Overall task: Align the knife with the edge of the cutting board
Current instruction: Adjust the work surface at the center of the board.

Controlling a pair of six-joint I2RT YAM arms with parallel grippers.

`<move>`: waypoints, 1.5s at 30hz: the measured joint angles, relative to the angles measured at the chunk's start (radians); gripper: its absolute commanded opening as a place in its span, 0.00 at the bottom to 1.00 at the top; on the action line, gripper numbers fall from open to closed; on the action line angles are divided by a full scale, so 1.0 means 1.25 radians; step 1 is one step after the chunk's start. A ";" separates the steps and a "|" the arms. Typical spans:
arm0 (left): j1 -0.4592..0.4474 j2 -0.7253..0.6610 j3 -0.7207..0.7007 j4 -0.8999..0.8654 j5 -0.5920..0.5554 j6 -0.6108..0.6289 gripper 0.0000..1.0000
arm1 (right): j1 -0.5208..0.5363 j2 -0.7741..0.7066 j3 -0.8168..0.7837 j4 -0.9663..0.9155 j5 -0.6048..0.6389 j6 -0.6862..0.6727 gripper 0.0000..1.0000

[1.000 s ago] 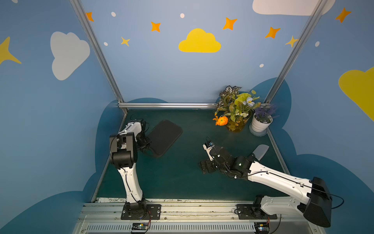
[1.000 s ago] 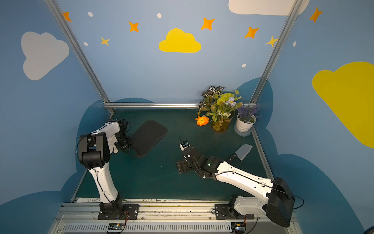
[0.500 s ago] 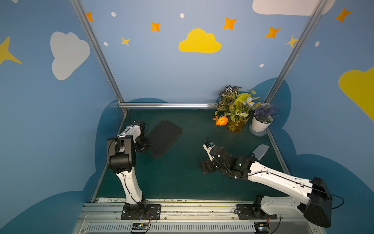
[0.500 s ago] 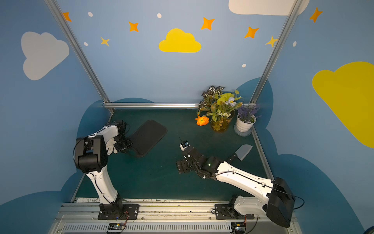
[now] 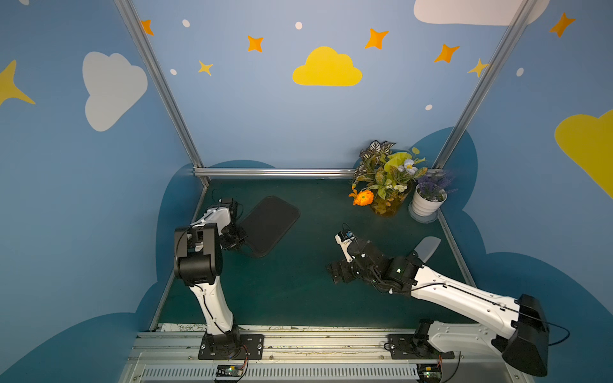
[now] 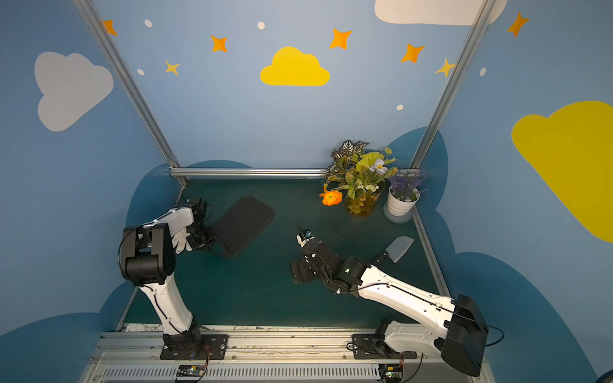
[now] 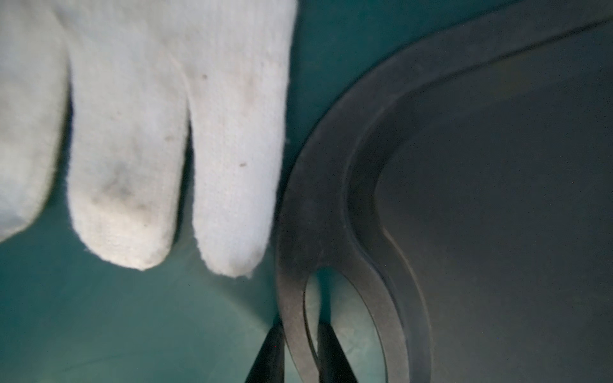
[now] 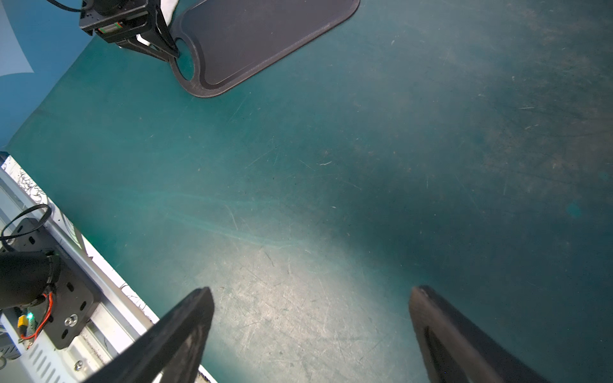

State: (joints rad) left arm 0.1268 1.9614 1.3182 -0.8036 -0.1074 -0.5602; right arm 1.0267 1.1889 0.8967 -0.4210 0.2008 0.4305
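Pinching rim of cutting board, left hand narrow, right hand wide, knife handle half hidden.

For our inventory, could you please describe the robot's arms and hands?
The left arm and right arm have white shells, bulky black joints and thin black cables. The left hand and right hand have tapered black fingers. A white knit glove sits by the left wrist.

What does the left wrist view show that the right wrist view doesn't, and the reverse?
Left wrist only: the fingers of a white glove beside the cutting board. Right wrist only: the right gripper, open over bare green mat, and the base rail. Both: the left gripper straddling the rim at the board's handle hole. Neither shows the knife.
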 measured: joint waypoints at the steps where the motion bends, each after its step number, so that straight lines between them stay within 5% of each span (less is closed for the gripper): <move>1: -0.002 0.000 0.000 0.000 -0.001 0.004 0.16 | 0.000 0.000 0.000 0.001 -0.001 0.000 0.98; 15: -0.086 0.027 0.038 -0.062 -0.096 0.078 0.06 | -0.010 0.157 0.058 0.016 -0.010 0.002 0.98; 27: -0.167 0.042 0.052 -0.103 -0.182 0.137 0.03 | -0.077 0.403 0.321 -0.038 -0.036 -0.009 0.98; 41: -0.215 0.042 0.052 -0.120 -0.176 0.177 0.03 | -0.180 0.631 0.609 -0.131 -0.110 0.018 0.97; 45: -0.218 0.030 0.040 -0.114 -0.157 0.179 0.03 | -0.204 0.707 0.731 -0.157 -0.143 0.018 0.90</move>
State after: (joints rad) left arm -0.1459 1.9984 1.3685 -0.9459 -0.3031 -0.3363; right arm 0.7719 2.0727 1.8099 -0.6167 0.0227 0.4526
